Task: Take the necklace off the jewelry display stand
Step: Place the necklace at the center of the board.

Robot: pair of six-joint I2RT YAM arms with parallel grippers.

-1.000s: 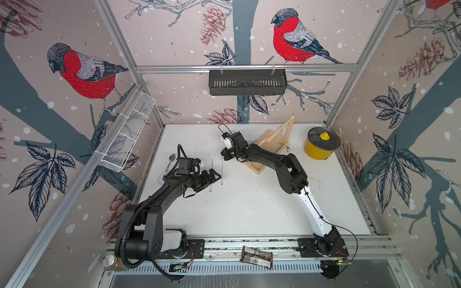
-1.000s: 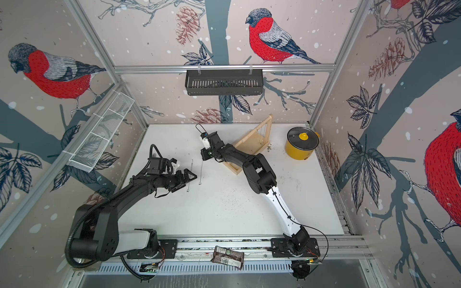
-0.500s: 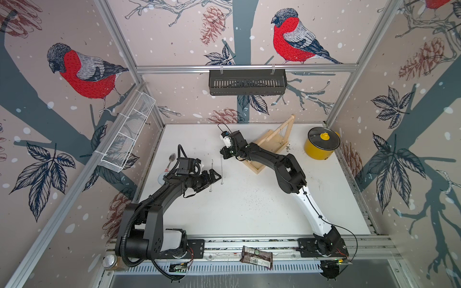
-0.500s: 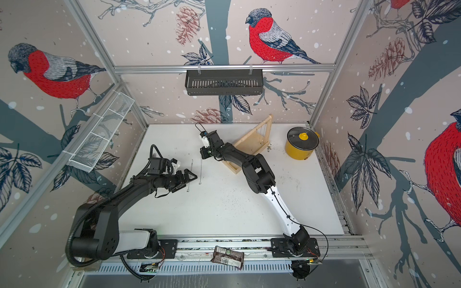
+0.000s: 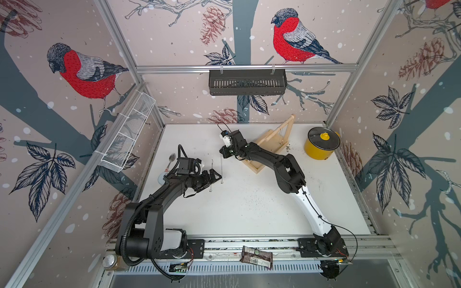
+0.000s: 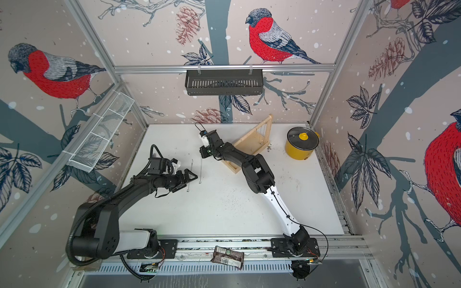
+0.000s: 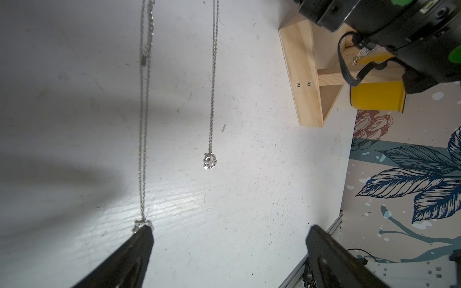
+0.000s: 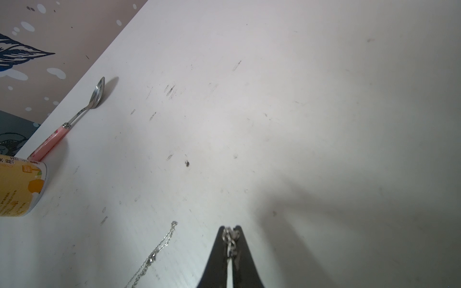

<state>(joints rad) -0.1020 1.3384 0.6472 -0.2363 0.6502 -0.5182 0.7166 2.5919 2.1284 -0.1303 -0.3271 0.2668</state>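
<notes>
The pale wood jewelry display stand (image 5: pixel 254 167) (image 6: pixel 235 170) (image 7: pixel 306 74) sits at the back of the table, partly behind my right arm, with thin chains still hanging from its crossbar (image 5: pixel 275 131). My right gripper (image 5: pixel 222 155) (image 6: pixel 201 155) (image 8: pixel 230 230) is off the stand to its left, shut on one end of a silver necklace (image 5: pixel 221 170) (image 6: pixel 200 170) (image 7: pixel 212 87). That chain runs straight to its pendant (image 7: pixel 209 162). A second necklace (image 5: pixel 212 164) (image 7: pixel 142 124) (image 8: pixel 159 246) lies alongside it. My left gripper (image 5: pixel 215 175) (image 6: pixel 192 175) (image 7: pixel 229 232) is open, one fingertip (image 7: pixel 143 234) at the second necklace's pendant.
A yellow lidded pot (image 5: pixel 321 147) stands at the back right. A pink-handled spoon (image 5: pixel 171 158) (image 8: pixel 82 112) and a yellow printed cup (image 8: pixel 17 187) sit near the left edge. A wire basket (image 5: pixel 127 137) and a black rack (image 5: pixel 247 82) hang on the walls.
The right gripper has shifted very slightly with the chain in it. The left arm has not moved.
</notes>
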